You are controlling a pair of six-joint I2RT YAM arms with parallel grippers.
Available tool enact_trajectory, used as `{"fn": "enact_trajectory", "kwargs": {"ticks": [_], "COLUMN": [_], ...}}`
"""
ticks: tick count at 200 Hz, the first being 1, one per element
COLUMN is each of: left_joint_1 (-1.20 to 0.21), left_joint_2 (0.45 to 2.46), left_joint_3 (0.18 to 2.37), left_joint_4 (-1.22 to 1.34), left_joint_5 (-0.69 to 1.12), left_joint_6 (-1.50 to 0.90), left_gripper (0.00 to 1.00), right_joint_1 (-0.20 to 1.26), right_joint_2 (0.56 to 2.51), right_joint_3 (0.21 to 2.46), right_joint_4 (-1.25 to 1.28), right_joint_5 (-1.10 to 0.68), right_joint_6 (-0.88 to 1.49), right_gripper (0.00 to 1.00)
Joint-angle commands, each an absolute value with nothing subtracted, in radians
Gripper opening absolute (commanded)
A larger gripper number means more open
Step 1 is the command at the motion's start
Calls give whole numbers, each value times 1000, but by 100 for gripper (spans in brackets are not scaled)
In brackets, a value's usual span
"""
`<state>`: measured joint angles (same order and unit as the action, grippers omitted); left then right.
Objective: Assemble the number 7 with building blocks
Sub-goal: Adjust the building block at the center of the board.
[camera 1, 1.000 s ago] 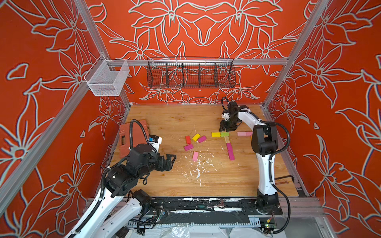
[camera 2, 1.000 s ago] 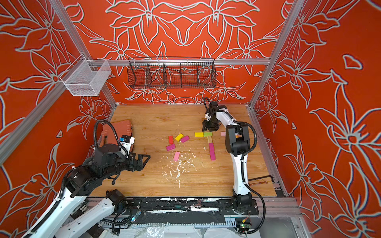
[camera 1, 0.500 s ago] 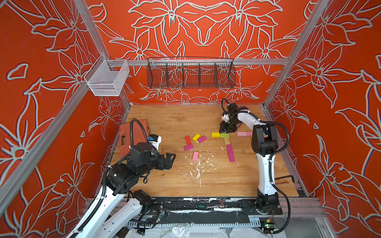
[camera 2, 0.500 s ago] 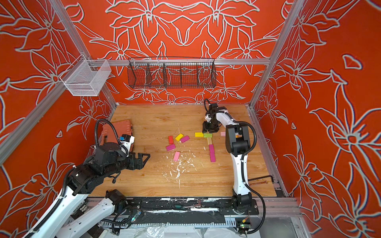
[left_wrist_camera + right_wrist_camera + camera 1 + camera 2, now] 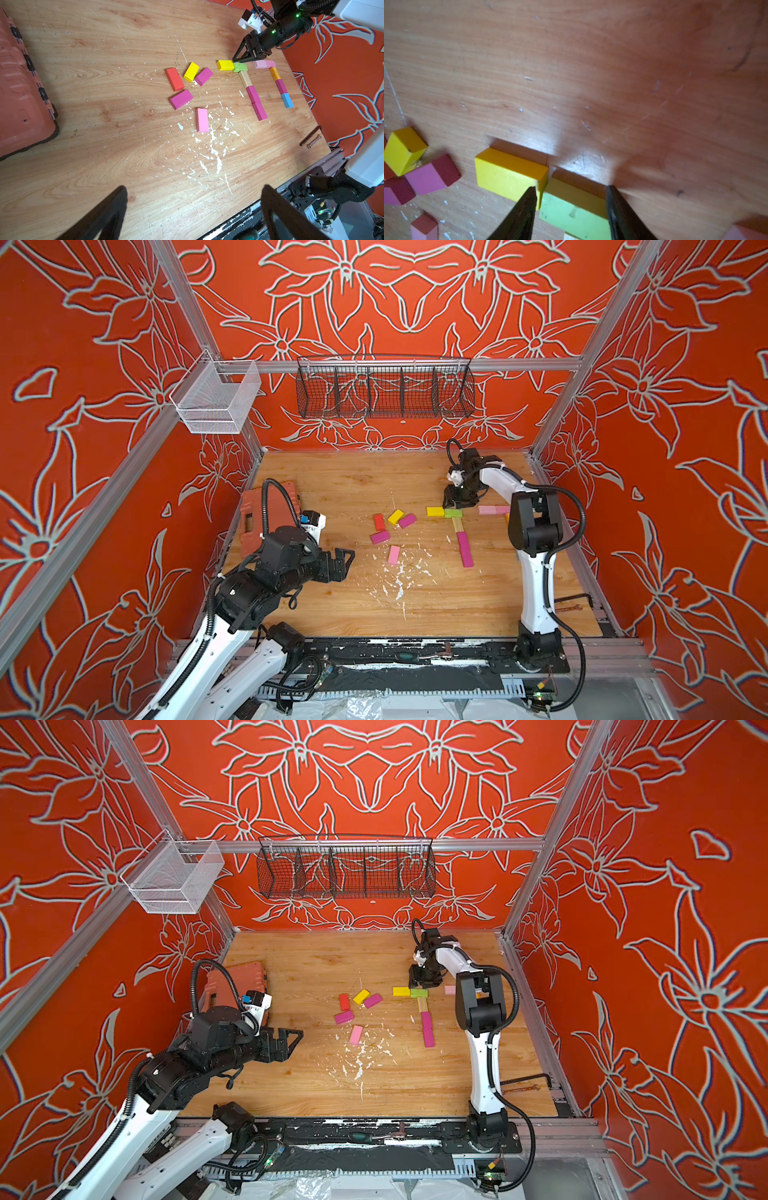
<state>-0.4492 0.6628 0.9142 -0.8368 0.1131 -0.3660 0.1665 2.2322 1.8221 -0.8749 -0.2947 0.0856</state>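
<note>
A yellow block [image 5: 435,511] and a green block [image 5: 453,513] lie end to end as a short bar. A bare wood block [image 5: 457,524] and two magenta blocks [image 5: 465,549] run down from the green one, making the number 7 [image 5: 252,93]. My right gripper [image 5: 571,187] hangs low over the green block [image 5: 571,216] with its fingers astride the block's ends. One fingertip overlaps the yellow block [image 5: 506,176], clear of the green. My left gripper [image 5: 193,189] is wide open and empty over bare board near the front left.
Loose red [image 5: 379,521], yellow [image 5: 395,516], magenta [image 5: 380,536] and pink [image 5: 393,554] blocks lie mid-board. Another row of pink, orange, magenta and blue blocks [image 5: 276,73] sits by the right arm. A red-brown tool case [image 5: 266,514] is at the left; metal bits [image 5: 310,136] lie front right.
The left arm has shifted slightly; its gripper stays in about the same place. The right gripper holds still over the green block.
</note>
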Motion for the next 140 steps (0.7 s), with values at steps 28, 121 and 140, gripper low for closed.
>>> {"fn": "enact_trajectory", "kwargs": {"ticks": [28,121,140], "left_joint_1": [-437,-436,-434], "left_joint_2": [669,697,699], "left_joint_3": [902,899,898], "left_joint_4": [-822,-808,-807], "left_joint_5": [147,186,186], "left_joint_6": [-353,-352,-357], "left_gripper": [97,97,97], "right_joint_1": [163,152,150], "right_joint_2": [1967,1767,1784], "right_joint_3": [1553,1237,1249], "right_joint_4": [-810,-733,-725], "right_joint_5": [-132,21,15], "right_joint_6": [132,158,156], "right_gripper": [57,57,57]}}
